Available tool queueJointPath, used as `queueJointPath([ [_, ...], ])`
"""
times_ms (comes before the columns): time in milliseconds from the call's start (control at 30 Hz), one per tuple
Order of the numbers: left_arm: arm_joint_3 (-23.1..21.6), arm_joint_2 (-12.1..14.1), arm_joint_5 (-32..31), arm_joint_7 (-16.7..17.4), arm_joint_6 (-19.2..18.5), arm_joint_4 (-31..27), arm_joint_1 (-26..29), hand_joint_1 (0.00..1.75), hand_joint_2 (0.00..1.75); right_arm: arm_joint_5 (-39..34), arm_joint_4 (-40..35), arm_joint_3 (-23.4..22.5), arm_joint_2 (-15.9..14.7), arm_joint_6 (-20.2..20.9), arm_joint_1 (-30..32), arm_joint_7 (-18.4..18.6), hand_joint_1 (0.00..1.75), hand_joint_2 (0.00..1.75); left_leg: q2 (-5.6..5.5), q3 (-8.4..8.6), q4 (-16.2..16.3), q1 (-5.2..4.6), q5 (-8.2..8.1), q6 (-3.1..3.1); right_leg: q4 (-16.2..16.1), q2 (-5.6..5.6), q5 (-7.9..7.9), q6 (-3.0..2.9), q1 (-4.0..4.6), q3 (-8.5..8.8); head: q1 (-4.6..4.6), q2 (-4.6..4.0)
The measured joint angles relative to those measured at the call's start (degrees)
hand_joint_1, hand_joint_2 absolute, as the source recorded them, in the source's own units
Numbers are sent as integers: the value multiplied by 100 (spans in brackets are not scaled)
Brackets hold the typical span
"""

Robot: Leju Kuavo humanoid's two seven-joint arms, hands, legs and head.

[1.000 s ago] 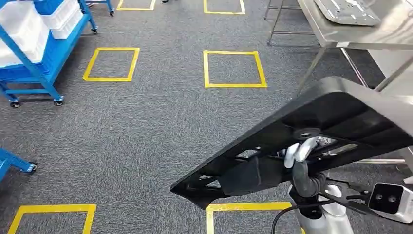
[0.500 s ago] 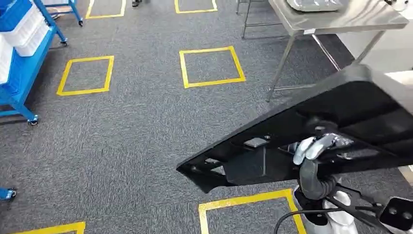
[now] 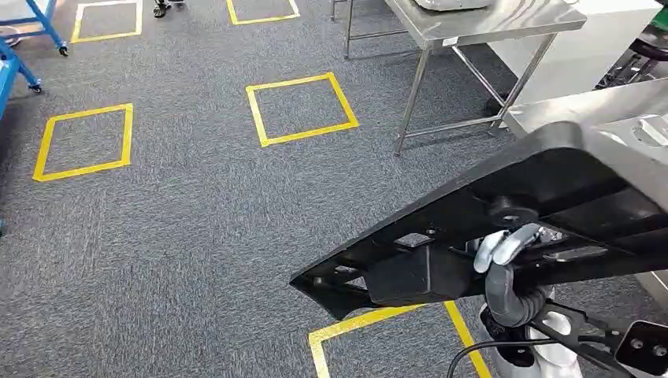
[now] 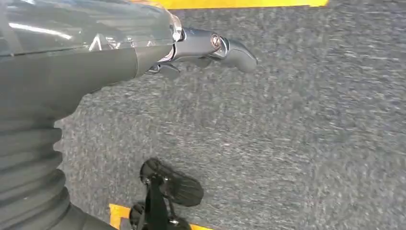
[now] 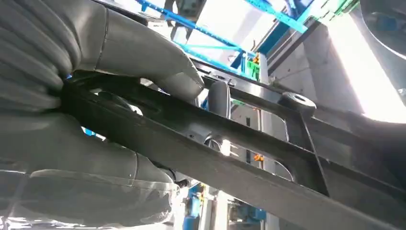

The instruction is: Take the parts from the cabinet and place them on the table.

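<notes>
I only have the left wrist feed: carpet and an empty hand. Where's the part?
Observer: The right hand holds the black part from below, in the head view.
Operator: Table in sight?
Observer: Yes, a steel table stands ahead to the right, with a pale object on it at the frame edge.
Operator: Grip solid?
Observer: The right wrist view shows the thumb and fingers wrapped around a bar of the part.

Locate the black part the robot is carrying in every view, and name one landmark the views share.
Head view: black part spans the lower right, slanting up toward the right edge, held by the right hand.
Left wrist view: not in it; grey carpet and the left hand.
Right wrist view: its ribbed underside crosses diagonally, gripped by the right hand.
Shared landmark: the part's round boss.
</notes>
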Motion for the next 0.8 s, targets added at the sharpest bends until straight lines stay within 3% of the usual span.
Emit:
queueJointPath([
  [67,0,-7,2,6,2,0,35,0,175,2,31,-2,-2,-2,9,-4,175,175,126,-6,4,-22,-13,18,925,-73,-388,27,-18,-475,0,0],
  [100,0,-11,2,17,2,0,40,0,175,33,46,-2,0,-4,12,-4,175,175,189,-7,6,-30,-20,24,1192,-81,-429,31,-22,-626,0,0],
  [133,0,-20,-5,39,4,0,35,0,175,92,72,2,-2,-13,12,-2,175,175,245,-2,6,-35,-27,22,1166,-89,-338,29,-24,-628,0,0],
  [167,0,-31,-13,68,11,0,25,0,175,131,94,7,0,-22,13,-2,175,175,297,11,6,-42,-38,18,871,-101,-133,14,-23,-489,0,0],
  [233,0,-57,-20,142,18,0,10,0,175,223,131,18,0,-35,13,-2,175,175,388,60,3,-49,-68,-1,-138,-245,341,-54,9,45,0,0],
  [267,0,-72,-20,179,24,0,7,0,175,254,138,22,0,-15,11,-2,175,175,425,86,-2,-53,-83,-19,-562,-541,383,-110,64,260,0,0],
  [300,0,-96,-20,199,39,2,8,0,175,267,149,29,9,13,13,-2,175,175,462,87,15,-92,-109,-60,-600,-593,370,-146,109,272,0,0],
  [400,0,-197,-42,245,-2,11,3,0,175,256,190,44,20,79,16,-2,175,175,626,147,-46,-81,-122,-139,-613,-370,374,-202,126,240,0,0],
  [433,-4,-223,-64,242,-2,11,-4,0,175,247,195,46,20,68,21,-2,175,175,638,163,-34,-103,-160,-184,-699,-301,420,-246,51,315,-2,0],
  [467,-7,-260,-81,242,0,18,-6,0,175,234,203,57,31,63,2,-9,175,175,410,147,92,-73,-247,-203,-742,-271,435,-268,47,354,0,0],
  [500,-9,-286,-101,245,7,22,-2,0,175,219,223,57,31,63,-30,-4,175,175,247,7,407,-66,-442,-207,-741,-222,436,-296,40,363,-2,0],
  [533,-11,-317,-109,271,24,26,13,0,175,195,243,70,35,53,-45,-2,175,175,152,-222,880,-57,-681,-216,-741,-164,420,-320,42,363,0,0],
  [567,-11,-339,-134,297,35,26,27,0,175,175,265,90,39,46,-51,-2,175,175,112,-461,1344,-56,-877,-228,-739,-93,417,-326,51,361,0,0],
  [600,-13,-370,-142,315,39,28,46,0,175,160,291,103,39,42,-61,4,175,175,103,-662,1710,-56,-973,-238,-734,-17,417,-326,55,361,0,0],
  [633,-18,-398,-147,330,44,28,54,0,175,144,313,114,39,28,-81,28,175,175,102,-736,1798,-54,-918,-240,-726,56,415,-323,55,365,0,0],
  [667,-22,-422,-149,341,44,28,51,0,175,125,332,133,39,26,-106,50,175,175,101,-674,1600,-51,-718,-237,-717,130,409,-315,53,374,0,0],
  [733,-26,-461,-129,343,59,31,34,0,175,57,365,182,42,0,-182,125,175,175,13,-258,609,-30,-110,-224,-675,265,372,-276,44,403,0,0],
  [767,-26,-470,-97,343,85,31,34,0,175,18,372,203,42,-28,-226,164,175,175,-176,-80,151,-11,48,-208,-644,318,342,-252,36,394,0,0],
  [800,-26,-477,-79,341,98,31,28,0,175,-15,380,217,42,-44,-272,175,175,175,-299,-32,68,-18,-44,-195,-598,367,329,-224,64,360,0,0],
])
